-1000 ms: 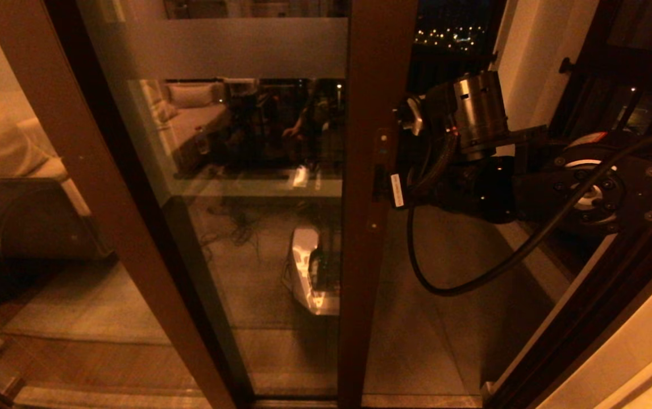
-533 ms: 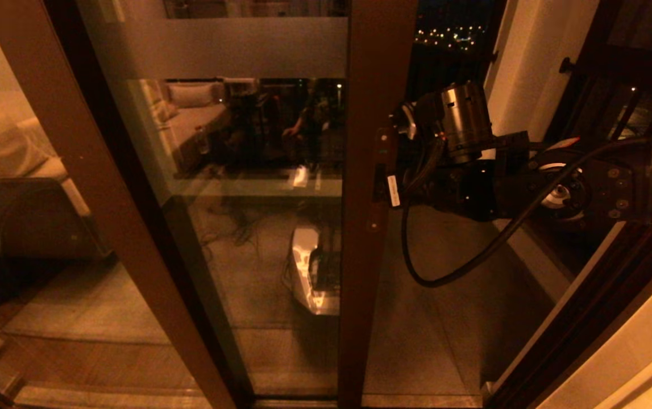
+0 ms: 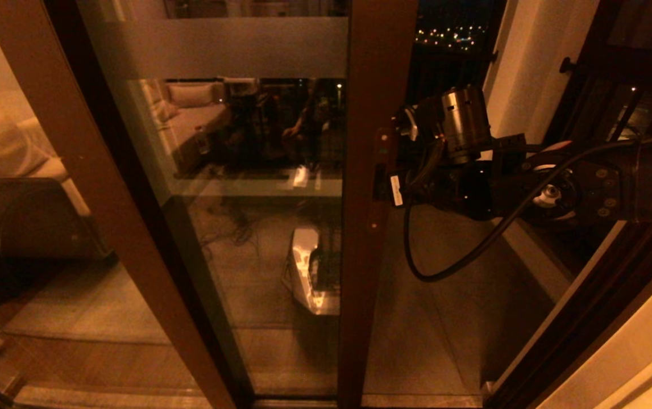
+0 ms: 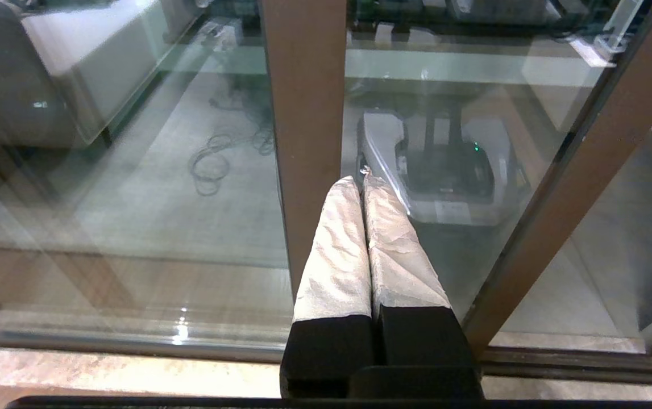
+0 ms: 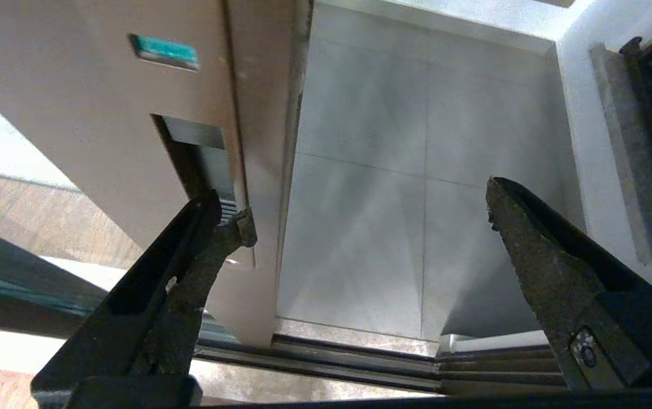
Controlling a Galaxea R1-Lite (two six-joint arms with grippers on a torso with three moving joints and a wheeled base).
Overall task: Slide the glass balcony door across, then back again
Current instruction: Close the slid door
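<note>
Evidently the door is mid-slide: the tall glass balcony door in its dark brown frame, with the frosted band near the top, stands partly drawn across, and open balcony floor shows to the right of its stile. The right gripper is at that stile's edge, beside the slim recessed handle. Its fingers are spread wide apart, clamped on nothing; one fingertip sits at the lip of the recess, and the other hangs out in the open gap.

I'd judge this to be the hooking step, the arm getting a purchase before driving the panel along its floor track. The next move calls for that one finger to seat properly in the recess, then a steady sideways push parallel to the track; a pull at an angle might let the tip skid out.

Against the view a second ago, the right arm has come in closer to the stile and its wrist sits lower, while the door itself looks unmoved.

The left gripper is parked low before the glass, its padded fingers pressed together, empty.
</note>
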